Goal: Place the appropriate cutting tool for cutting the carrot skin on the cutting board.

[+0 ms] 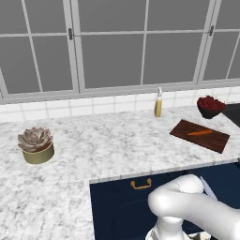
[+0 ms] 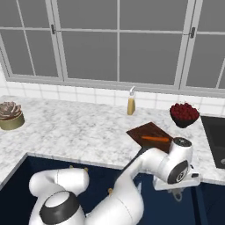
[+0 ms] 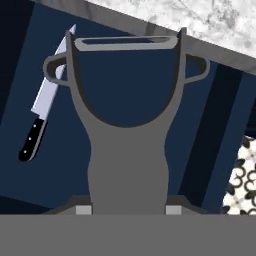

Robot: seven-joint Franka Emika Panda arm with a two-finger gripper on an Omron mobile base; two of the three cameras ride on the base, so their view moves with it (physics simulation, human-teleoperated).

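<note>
The grey metal peeler (image 3: 127, 150) stands upright between my fingertips (image 3: 83, 210), its forked looped head at the top of the hand view. My gripper (image 3: 128, 210) is shut on its handle. In the right base view the gripper (image 2: 176, 192) hangs below the counter's front edge, in front of the navy cabinets, with the hand pointing down. The dark brown cutting board (image 1: 213, 140) (image 2: 143, 131) lies on the marble counter at the right. The small orange carrot (image 1: 200, 132) (image 2: 155, 139) rests on it.
A knife (image 3: 42, 107) (image 1: 207, 186) with a pale blade and black handle lies in the open navy drawer below the counter edge. On the counter stand a yellow bottle (image 1: 158, 104) (image 2: 131, 103), a bowl of red fruit (image 1: 210, 106) (image 2: 184, 114), a potted succulent (image 1: 36, 145) (image 2: 9, 115) and a dark cooktop (image 2: 215, 136).
</note>
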